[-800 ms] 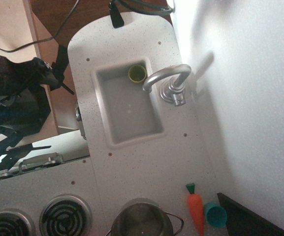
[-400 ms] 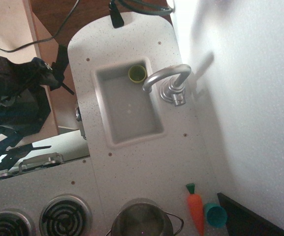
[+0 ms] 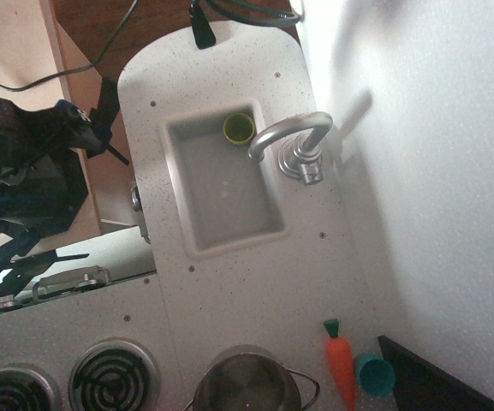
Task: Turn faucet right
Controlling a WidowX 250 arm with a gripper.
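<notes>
No brand, label or legible writing appears on any item in view.

The robot arm (image 3: 24, 180) occupies the left edge of the frame as a dark, partly shadowed mass beside the counter. The gripper (image 3: 101, 141) sits at its upper right end, over the brown floor just off the counter's left edge. It holds nothing and touches nothing that can be seen. Jaw opening cannot be determined; the fingers merge into the dark housing.

Along the bottom edge, from left to right: two coil burners (image 3: 114, 377), a steel pot (image 3: 247, 385), an orange toy carrot (image 3: 341, 364) with a green top, and a teal cup (image 3: 374, 374) just beside the carrot.

Mid-frame, the rectangular sink (image 3: 197, 238) is recessed into the speckled white countertop (image 3: 255, 291). A yellow-green cup (image 3: 239, 128) stands in the basin's upper right corner.

The faucet (image 3: 294, 137) is mounted on the counter just right of the sink. Its chrome base stands against the sink's right rim, and the gooseneck spout arcs left, its outlet over the basin's right edge near the yellow-green cup. The faucet and the gripper are well apart, with the sink between them.

A black cable (image 3: 101, 51) crosses the floor at the top.
</notes>
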